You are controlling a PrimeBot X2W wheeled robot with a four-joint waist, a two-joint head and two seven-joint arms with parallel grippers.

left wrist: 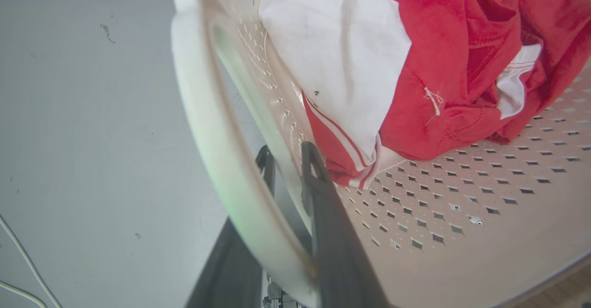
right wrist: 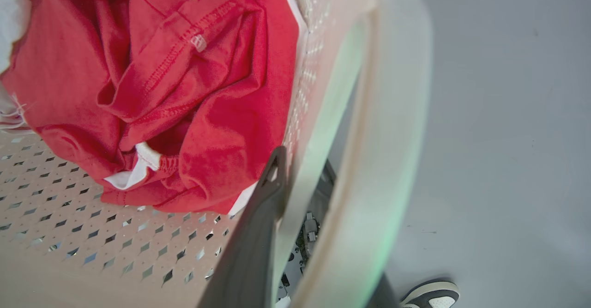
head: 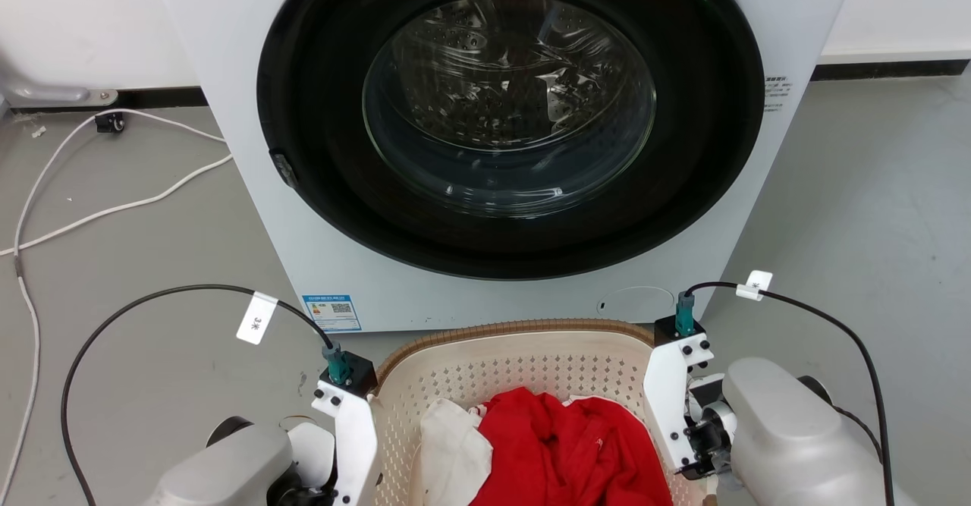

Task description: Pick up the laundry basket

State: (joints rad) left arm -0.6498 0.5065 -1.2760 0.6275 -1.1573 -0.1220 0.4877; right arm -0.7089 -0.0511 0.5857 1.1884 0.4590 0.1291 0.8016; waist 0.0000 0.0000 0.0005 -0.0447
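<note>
Left gripper [left wrist: 288, 158] and right gripper [right wrist: 302, 172] clamp opposite side walls of the laundry basket [head: 516, 330], red clothes [head: 561, 445] inside, before the washing machine [head: 341, 278]

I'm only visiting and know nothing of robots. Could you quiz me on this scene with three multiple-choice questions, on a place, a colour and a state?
1. Where is the laundry basket relative to the washing machine? A) on top B) in front C) inside the drum
2. What colour is the biggest garment in the basket? A) blue B) red C) green
3. How is the machine's door? A) shut B) swung wide open C) taken off

1 B: its rim lies just before the machine's front.
2 B: the garment is plainly red in every view.
3 A: the glass door sits flush in its ring.
</note>
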